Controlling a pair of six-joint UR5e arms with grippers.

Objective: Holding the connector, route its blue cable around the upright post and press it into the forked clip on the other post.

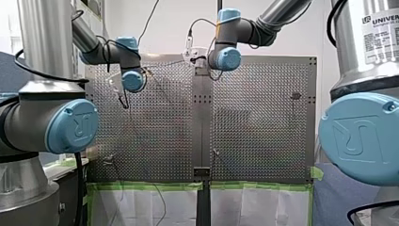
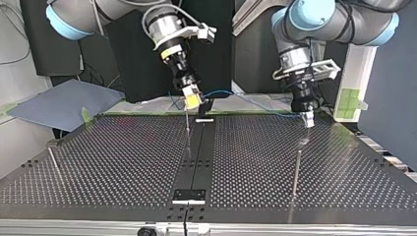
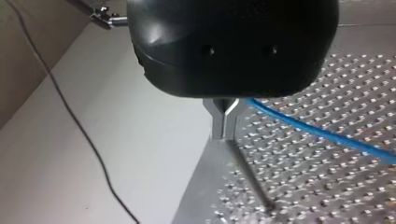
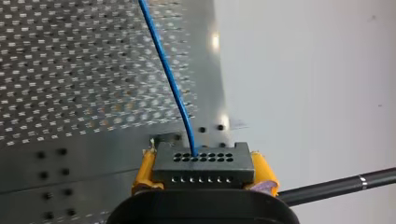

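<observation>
Right claw grips the black connector between yellow pads, blue cable running off; my left claw's grip I cannot tell.

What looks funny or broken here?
Nothing looks broken, spilled or out of place. The connector sits level between the yellow pads of my right gripper, and the blue cable runs out of it smoothly, without kinks.

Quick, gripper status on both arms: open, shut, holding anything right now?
Left gripper: shut on the blue cable.
Right gripper: shut on the connector, yellow pads on both sides.
</observation>
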